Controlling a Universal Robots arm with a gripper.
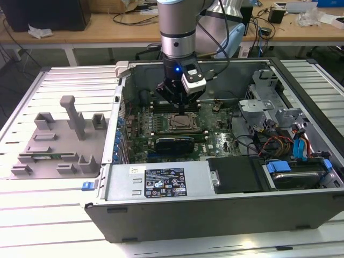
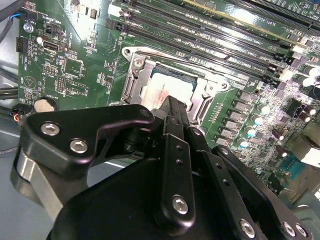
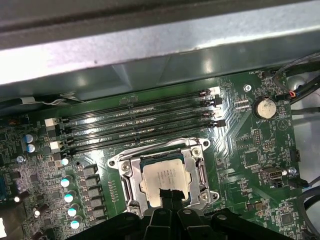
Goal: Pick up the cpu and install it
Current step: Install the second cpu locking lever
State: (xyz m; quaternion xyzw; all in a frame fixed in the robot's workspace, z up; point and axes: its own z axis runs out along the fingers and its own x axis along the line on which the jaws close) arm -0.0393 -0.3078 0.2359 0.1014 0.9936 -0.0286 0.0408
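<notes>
My fingers look pressed together into one narrow black tip, and my gripper [image 3: 167, 196] holds nothing. In the first wrist view that tip hangs at the lower centre, its end overlapping the near edge of the cpu [image 3: 165, 176]. The chip lies flat and square, no long axis, already seated inside the socket frame [image 3: 202, 172] on the motherboard [image 3: 250, 150]

Silver-grey cylindrical arm segment [image 1: 177, 19] was banded with black ring. Small blue light [image 1: 177, 68] glowed on black wrist section. White-and-grey boxy camera module [image 1: 193, 78] sat clamped beside wrist. Black cables [image 1: 228, 27] looped behind. Matte black gripper [image 2: 172, 107] had angular linkage plates and silver screw heads [image 2: 78, 146].
</notes>
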